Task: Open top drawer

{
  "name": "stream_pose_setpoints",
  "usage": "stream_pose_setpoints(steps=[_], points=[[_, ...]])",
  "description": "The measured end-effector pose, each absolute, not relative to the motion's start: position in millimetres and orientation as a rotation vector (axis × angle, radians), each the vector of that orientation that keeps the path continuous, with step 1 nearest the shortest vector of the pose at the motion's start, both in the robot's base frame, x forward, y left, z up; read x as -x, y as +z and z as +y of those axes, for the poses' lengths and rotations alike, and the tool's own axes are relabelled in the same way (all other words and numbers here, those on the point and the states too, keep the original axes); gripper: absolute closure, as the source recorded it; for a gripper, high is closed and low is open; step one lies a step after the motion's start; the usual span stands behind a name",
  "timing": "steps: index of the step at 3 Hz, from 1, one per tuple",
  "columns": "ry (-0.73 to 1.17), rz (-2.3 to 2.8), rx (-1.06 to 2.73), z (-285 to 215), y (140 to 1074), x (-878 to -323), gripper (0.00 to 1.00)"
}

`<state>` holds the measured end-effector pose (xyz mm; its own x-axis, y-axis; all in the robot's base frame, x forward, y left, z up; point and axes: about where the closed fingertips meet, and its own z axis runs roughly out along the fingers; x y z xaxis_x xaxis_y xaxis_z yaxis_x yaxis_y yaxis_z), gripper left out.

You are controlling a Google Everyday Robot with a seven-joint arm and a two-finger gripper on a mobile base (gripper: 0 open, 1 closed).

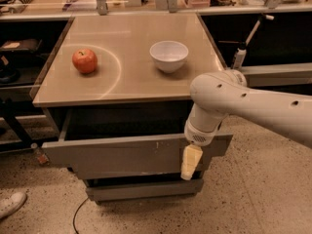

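Centrally, one grey cabinet (58,118) with a tan top (131,38), standing on a speckled floor (263,199); dark shelving lies behind the cabinet on both sides. On the cabinet top: a red apple (85,61) towards the left, inside a pale arc mark, and a white bowl (168,55) right of centre, well apart from the apple. A white shoe (10,204) and a dark cable (78,218) lie on the floor left of the cabinet's foot. Gripper (190,164): pale yellow, hanging from the white arm (243,104) against the right part of the top drawer (117,155) front; open or closed cannot be told. Top drawer: directly under the cabinet top, standing out from the cabinet with a dark gap behind its front; front faces the camera, long axis left to right, right end higher in view. A narrower drawer front (141,189) sits below.
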<state>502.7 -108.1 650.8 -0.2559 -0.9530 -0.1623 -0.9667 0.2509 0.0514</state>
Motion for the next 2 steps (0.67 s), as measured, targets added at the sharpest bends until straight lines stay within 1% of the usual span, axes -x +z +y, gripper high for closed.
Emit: stream_pose_setpoints(steps=[1, 2], points=[[0.239, 2.506, 1.844, -125.0, 663.6, -462.7, 0.00], [0.270, 2.634, 1.793, -148.6, 683.0, -410.4, 0.00]])
